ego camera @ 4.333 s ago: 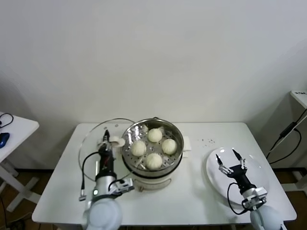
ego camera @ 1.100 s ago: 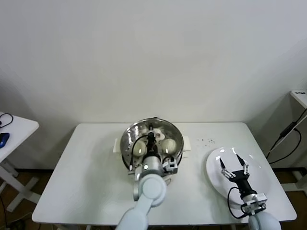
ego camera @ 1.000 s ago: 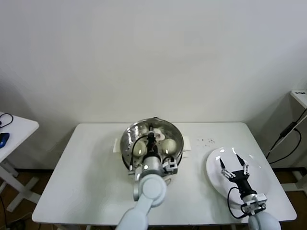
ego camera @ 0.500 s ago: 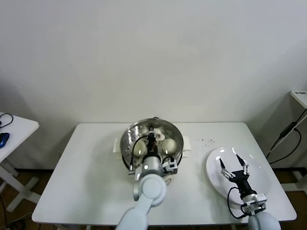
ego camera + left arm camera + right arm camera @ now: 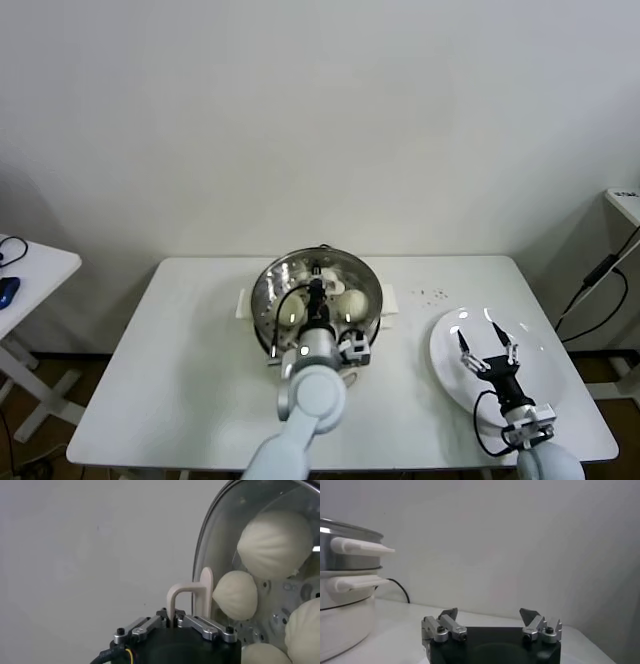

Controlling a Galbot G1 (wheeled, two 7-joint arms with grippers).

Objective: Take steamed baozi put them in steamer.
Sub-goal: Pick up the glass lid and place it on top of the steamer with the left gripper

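Observation:
The steel steamer [image 5: 262, 300] stands at the table's middle on its white base, seen from the side in the right wrist view [image 5: 345, 565]. A round glass lid [image 5: 200, 555] lies over it. Under the glass sit cream-white baozi [image 5: 350, 299] [image 5: 291, 313]; the left wrist view shows three of them clearly [image 5: 275, 542] [image 5: 235, 596] [image 5: 305, 630]. My left gripper [image 5: 315, 288] [image 5: 174, 622] reaches over the steamer's near side and is shut on the lid's white handle [image 5: 192, 597]. My right gripper [image 5: 485, 340] [image 5: 489, 614] hangs open and empty over the white plate [image 5: 450, 385].
The white plate lies near the table's right front corner. A few dark specks [image 5: 436, 294] dot the table behind it. A second white table [image 5: 30, 265] stands off to the far left. The white wall runs close behind the table.
Since the earliest frame my left arm has carried the glass lid from the air left of the steamer onto the steamer. Over the last second nothing has moved.

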